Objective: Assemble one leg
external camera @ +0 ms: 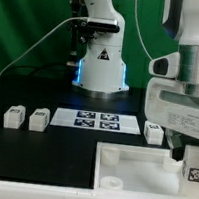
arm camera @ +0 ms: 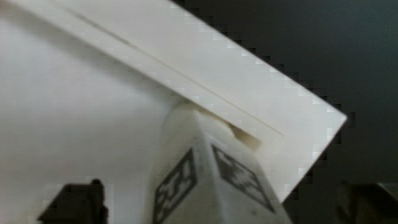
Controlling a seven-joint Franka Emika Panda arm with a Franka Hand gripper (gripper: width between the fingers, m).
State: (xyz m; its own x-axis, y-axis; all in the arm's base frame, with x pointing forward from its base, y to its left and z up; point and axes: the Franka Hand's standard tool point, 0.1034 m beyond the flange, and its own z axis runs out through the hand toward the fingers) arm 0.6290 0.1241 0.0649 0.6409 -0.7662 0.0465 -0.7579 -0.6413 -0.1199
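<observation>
Leg [arm camera: 210,170] stands at the tabletop's [arm camera: 107,110] corner

The gripper [arm camera: 231,200] hangs open — fingers [arm camera: 75,202] either side of the tagged leg, not clamping it.

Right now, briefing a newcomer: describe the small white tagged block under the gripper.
Find the large white square tray-like piece. At its corner on the exterior view's right, the tagged block stands inside the open gripper; other blocks lie on the black table.
</observation>
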